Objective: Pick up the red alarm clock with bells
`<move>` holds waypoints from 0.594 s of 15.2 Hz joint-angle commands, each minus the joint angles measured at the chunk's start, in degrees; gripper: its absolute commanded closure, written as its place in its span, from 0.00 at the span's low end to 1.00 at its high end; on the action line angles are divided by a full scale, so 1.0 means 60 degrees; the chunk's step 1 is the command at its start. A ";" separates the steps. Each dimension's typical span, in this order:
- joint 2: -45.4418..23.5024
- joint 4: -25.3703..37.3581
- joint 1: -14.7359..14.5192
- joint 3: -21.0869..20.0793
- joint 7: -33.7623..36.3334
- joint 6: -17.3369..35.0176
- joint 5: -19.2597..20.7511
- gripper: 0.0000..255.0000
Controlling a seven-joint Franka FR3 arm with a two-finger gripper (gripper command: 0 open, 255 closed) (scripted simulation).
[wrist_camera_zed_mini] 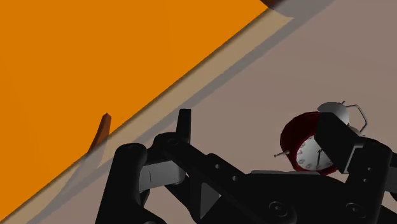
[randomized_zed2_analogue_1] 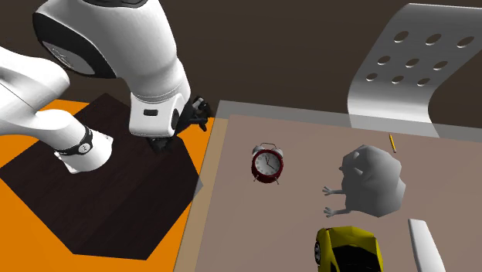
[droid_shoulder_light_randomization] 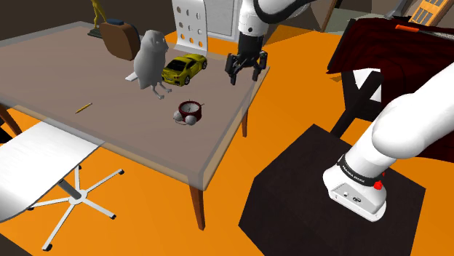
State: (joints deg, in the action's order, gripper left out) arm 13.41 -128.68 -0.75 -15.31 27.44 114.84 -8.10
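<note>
- At the shoulder view's left, a white office chair (droid_shoulder_light_randomization: 36, 164) stands on the orange floor (droid_shoulder_light_randomization: 291, 94), its seat against the table (droid_shoulder_light_randomization: 44, 65)
- A pencil (droid_shoulder_light_randomization: 84, 108) lies alone on the tabletop, well apart from everything else
- Further right, a brown bag (droid_shoulder_light_randomization: 120, 38) stands near the far edge, and a grey bird figure (droid_shoulder_light_randomization: 150, 60) stands upright just to its right
- A yellow toy car (droid_shoulder_light_randomization: 183, 69) sits just beside the bird
- The red alarm clock (droid_shoulder_light_randomization: 190, 110), with two grey bells, rests on the table nearer the camera than the car and close to the table's right-hand edge; nothing touches it
- The gripper (droid_shoulder_light_randomization: 245, 75) hangs right of the car, above the table's edge, pointing down; its fingers (wrist_camera_zed_mini: 184, 127) stand apart with nothing between them, well apart from the clock
- In the wrist view one finger partly hides the clock's white face
- The black stand (droid_shoulder_light_randomization: 320, 196) sits on the floor at the lower right
</note>
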 commanded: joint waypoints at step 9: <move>-0.3712 0.2456 -0.0212 -0.0522 0.3075 0.1474 0.1225 0.00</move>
State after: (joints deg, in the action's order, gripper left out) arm -6.78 -115.24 -1.54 -18.25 43.64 122.78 -1.61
